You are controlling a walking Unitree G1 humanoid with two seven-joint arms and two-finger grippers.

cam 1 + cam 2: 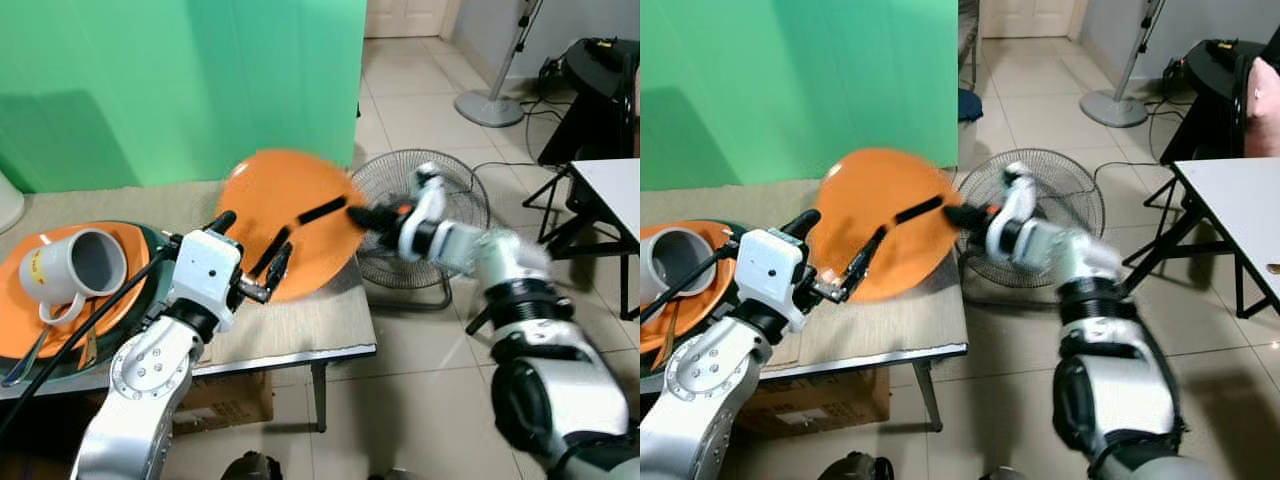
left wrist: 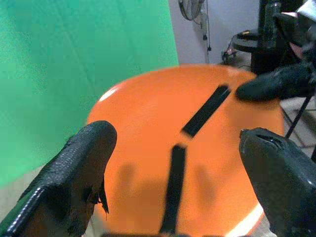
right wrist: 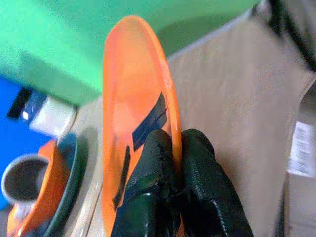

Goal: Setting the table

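- Left eye view: the right gripper (image 1: 362, 214) has its jaws clamped on the rim of an orange plate (image 1: 285, 235), at the plate's 3 o'clock edge, holding it tilted up off the tabletop (image 1: 290, 330). The left gripper (image 1: 262, 272), jaws spread apart and empty, sits at the plate's 7 o'clock, close to its lower edge; I judge it is placed to steady or take over the plate. At 9 o'clock of the scene a second orange plate (image 1: 20, 320) rests on a dark green tray (image 1: 148, 262) with a white mug (image 1: 75, 268) lying on it. A floor fan (image 1: 420, 225) stands beyond the tabletop's corner.
- Right eye view: the same hold, the plate raised over the tabletop's right-hand end, well apart from the tray. A white table (image 1: 1240, 215) stands at 3 o'clock, probably where the plate is bound, though that is a guess.
- Left wrist view: two black fingers (image 2: 74, 177) stand wide on either side of the plate's face, which bears black strips (image 2: 203, 111); the other gripper's tip touches the far rim.
- Right wrist view: the plate is seen edge-on, pinched between both fingers (image 3: 153, 173), one on each face, a grip that suits a thin rim. The mug and tray lie behind.
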